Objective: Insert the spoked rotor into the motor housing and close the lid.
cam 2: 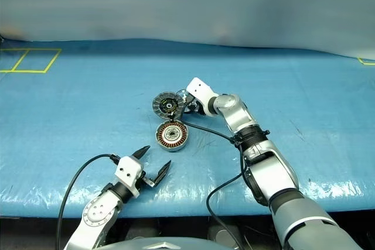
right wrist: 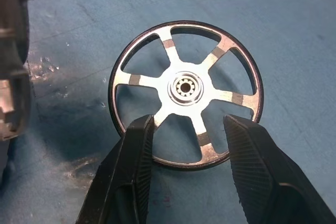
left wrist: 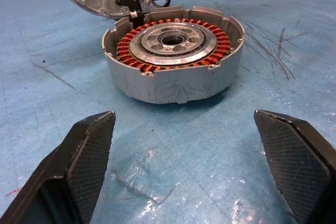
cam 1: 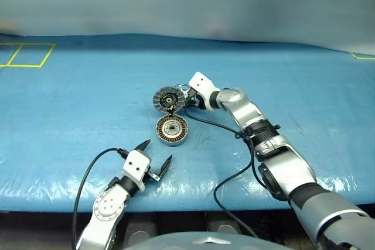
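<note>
The right gripper (right wrist: pixel 189 129) reaches down over the rotor (right wrist: pixel 185 88), its fingers part-spread astride the near rim; whether they pinch it I cannot tell. The rotor lies on the blue counter (cam 1: pixel 70 109), just beside the lid (cam 1: pixel 168 99), which stands tilted behind the housing (cam 1: pixel 171 130). The left gripper (cam 1: pixel 157 155) hovers spread wide, near the housing, holding nothing.

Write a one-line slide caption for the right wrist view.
Right gripper with its black fingers straddling the near rim of the spoked rotor, which lies on the blue table.
</note>
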